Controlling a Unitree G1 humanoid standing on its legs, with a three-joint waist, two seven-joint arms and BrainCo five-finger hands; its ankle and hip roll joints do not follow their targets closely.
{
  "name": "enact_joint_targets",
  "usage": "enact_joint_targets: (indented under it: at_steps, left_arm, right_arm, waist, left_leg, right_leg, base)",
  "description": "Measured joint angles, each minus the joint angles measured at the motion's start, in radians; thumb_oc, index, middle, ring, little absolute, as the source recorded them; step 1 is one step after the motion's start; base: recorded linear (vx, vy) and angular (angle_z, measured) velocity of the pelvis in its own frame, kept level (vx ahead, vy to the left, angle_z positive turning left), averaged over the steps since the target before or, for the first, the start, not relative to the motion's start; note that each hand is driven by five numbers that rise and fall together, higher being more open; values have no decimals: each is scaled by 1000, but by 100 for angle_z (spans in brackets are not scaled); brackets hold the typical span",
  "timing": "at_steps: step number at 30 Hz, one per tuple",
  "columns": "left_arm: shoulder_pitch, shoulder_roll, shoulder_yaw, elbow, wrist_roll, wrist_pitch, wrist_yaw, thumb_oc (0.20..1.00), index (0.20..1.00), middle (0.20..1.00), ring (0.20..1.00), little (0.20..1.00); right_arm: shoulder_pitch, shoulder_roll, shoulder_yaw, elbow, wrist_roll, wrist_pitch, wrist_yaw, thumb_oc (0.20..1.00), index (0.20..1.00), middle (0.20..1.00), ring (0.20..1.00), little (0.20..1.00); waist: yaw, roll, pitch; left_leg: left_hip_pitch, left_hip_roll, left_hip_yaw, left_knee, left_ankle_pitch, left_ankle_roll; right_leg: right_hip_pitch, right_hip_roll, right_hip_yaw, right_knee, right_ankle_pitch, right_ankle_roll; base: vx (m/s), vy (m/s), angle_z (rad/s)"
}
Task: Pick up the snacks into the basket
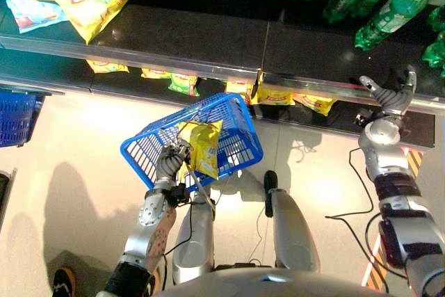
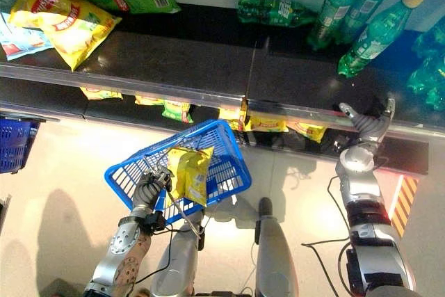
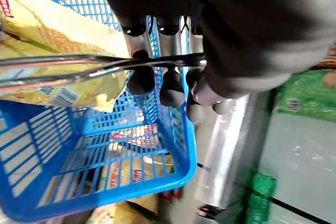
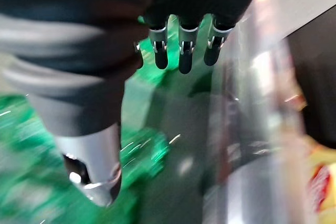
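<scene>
Overhead, from the head camera, the left hand (image 1: 170, 160) holds the blue basket (image 1: 233, 113) tilted above the floor in front of the shelf (image 1: 208, 43), and a yellow snack bag (image 1: 203, 145) lies inside it. Further right, the right hand (image 1: 391, 97) sits at the shelf's front edge, fingers spread and holding nothing, near the green bottles (image 1: 389, 5). Up close, the left wrist view shows fingers (image 3: 140, 80) curled round the basket's wire handle (image 3: 63, 69). Lastly, the right wrist view shows straight fingers (image 4: 183, 51) over the shelf.
</scene>
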Motion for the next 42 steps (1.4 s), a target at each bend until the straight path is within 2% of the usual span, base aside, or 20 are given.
enact_joint_targets:
  at_steps: [3,7,11,15,18,20,26,28,29,30,32,33,34,35,37,38,39,40,41,42]
  left_arm:
    - [19,4,37,-3,1,1,-8,200,200,200,200,200]
    - [35,12,71,-2,2,26,-20,200,200,200,200,200]
    - [60,35,85,-2,2,37,-37,200,200,200,200,200]
    - [58,62,91,0,2,39,-38,200,200,200,200,200]
    - [76,62,119,3,2,45,-38,200,200,200,200,200]
    - [89,60,145,7,3,48,-37,200,200,200,200,200]
    - [99,18,154,13,3,59,-34,200,200,200,200,200]
    - [95,-1,157,19,3,59,-25,200,200,200,200,200]
    - [94,-2,154,23,3,59,-25,200,200,200,200,200]
    - [76,-13,150,45,3,56,-29,200,200,200,200,200]
    - [74,-95,148,84,1,60,-13,200,200,200,200,200]
    - [79,-114,141,88,1,62,-9,200,200,200,200,200]
    - [88,-136,135,89,1,61,-6,200,200,200,200,200]
    - [83,-144,132,92,0,61,-4,200,200,200,200,200]
    - [84,-163,111,107,-7,55,2,200,200,200,200,200]
    - [70,-153,94,124,-10,57,1,200,200,200,200,200]
    - [67,-120,65,121,-10,62,-14,200,200,200,200,200]
    - [75,-99,51,118,-10,62,-26,200,200,200,200,200]
    - [92,-69,37,125,-11,64,-36,200,200,200,200,200]
    - [99,-68,38,131,-12,65,-42,200,200,200,200,200]
  right_arm:
    - [31,24,-2,-30,-20,-1,24,1000,1000,1000,1000,1000]
    - [61,35,-21,-21,-19,1,58,1000,1000,1000,1000,1000]
    - [61,37,-25,-11,-17,0,79,1000,1000,1000,1000,1000]
    - [58,39,-25,1,8,1,98,1000,1000,1000,1000,1000]
    - [56,50,-24,16,13,1,109,1000,1000,1000,1000,1000]
    - [55,62,-25,15,12,1,109,1000,1000,1000,1000,1000]
    - [182,110,-103,-139,10,-5,103,1000,1000,1000,1000,1000]
    - [208,135,-99,-184,10,-7,104,1000,1000,1000,1000,1000]
    - [220,152,-98,-193,10,-9,105,1000,1000,1000,1000,1000]
    - [237,149,-106,-195,6,-10,107,1000,1000,1000,1000,1000]
    - [280,132,-105,-185,3,-10,108,1000,1000,1000,1000,1000]
    - [287,131,-102,-185,3,-8,110,1000,1000,1000,1000,1000]
    - [297,131,-95,-184,0,-8,114,1000,1000,1000,1000,1000]
    - [308,129,-95,-184,-3,-8,116,1000,1000,1000,1000,1000]
    - [338,124,-94,-197,-20,-19,119,1000,1000,1000,1000,1000]
    - [364,124,-103,-212,-21,-21,125,1000,1000,1000,1000,1000]
    - [375,119,-86,-213,-25,-19,129,1000,1000,1000,1000,1000]
    - [372,120,-75,-215,-26,-19,131,1000,1000,1000,1000,1000]
    - [359,135,-68,-217,-28,-20,140,1000,1000,1000,1000,1000]
    - [356,135,-62,-221,-28,-20,146,1000,1000,1000,1000,1000]
  waist:
    - [1,-29,-34]
    - [1,-78,-79]
    - [-1,-113,-158]
    - [0,-133,-178]
    - [2,-131,-178]
    - [3,-127,-183]
    - [-3,-62,-218]
    - [-1,-23,-211]
    - [-2,-27,-215]
    - [-13,-22,-214]
    - [-26,51,-216]
    - [-25,71,-218]
    - [-29,85,-217]
    - [-38,82,-216]
    - [-58,78,-215]
    - [-53,68,-218]
    - [-61,48,-218]
    - [-61,27,-215]
    - [-27,-29,-223]
    - [-22,-39,-226]
  left_leg:
    - [26,-3,3,-2,-14,2]
    - [78,-11,26,-23,-21,7]
    - [113,-32,55,-39,-33,28]
    - [131,-51,67,-37,-42,43]
    - [167,-47,74,-37,-48,46]
    - [180,-32,73,-29,-72,42]
    - [176,-17,20,-69,-50,29]
    - [172,6,-2,-90,-45,9]
    - [162,7,-5,-96,-40,-2]
    - [155,15,-1,-94,-41,-25]
    - [143,80,-24,-102,-39,-27]
    - [140,95,-21,-100,-33,-22]
    - [121,122,8,-67,-9,-55]
    - [111,129,15,-56,0,-41]
    - [78,150,44,-15,20,-21]
    - [46,143,63,28,33,-3]
    - [15,131,83,36,81,63]
    - [8,120,88,36,93,89]
    - [12,17,67,107,-7,29]
    - [20,-31,59,134,-46,6]
  right_leg:
    - [42,-5,-1,-30,1,8]
    - [115,-17,8,-115,37,20]
    - [188,-37,33,-236,90,48]
    - [217,-56,38,-265,103,60]
    - [247,-63,52,-267,102,62]
    - [249,-69,53,-270,103,61]
    - [235,-65,84,-279,103,61]
    - [188,-98,85,-281,109,76]
    - [200,-136,74,-362,155,111]
    - [195,-147,38,-360,206,135]
    - [198,-89,-1,-349,197,102]
    - [194,-69,-7,-343,193,89]
    - [158,-32,-16,-278,160,68]
    - [145,-28,-34,-242,136,56]
    - [100,-5,-80,-96,37,21]
    - [82,-6,-85,-41,1,9]
    - [52,1,-91,10,-40,-31]
    - [43,-12,-97,11,-42,-48]
    - [18,-68,-90,10,-28,-59]
    - [15,-83,-91,-11,-15,-54]
  base:
    - [63,72,1]
    - [28,99,-7]
    - [-3,123,-15]
    - [32,39,-8]
    - [62,-122,-13]
    - [57,-146,-19]
    - [53,-271,0]
    - [-22,-311,-19]
    - [-32,-497,6]
    - [-32,-497,16]
    - [5,-644,23]
    - [69,-828,3]
    - [48,-357,1]
    - [88,-515,28]
    - [48,-534,65]
    - [36,-421,97]
    - [78,-420,91]
    - [73,-313,42]
    - [67,-198,-17]
    - [64,-147,-29]
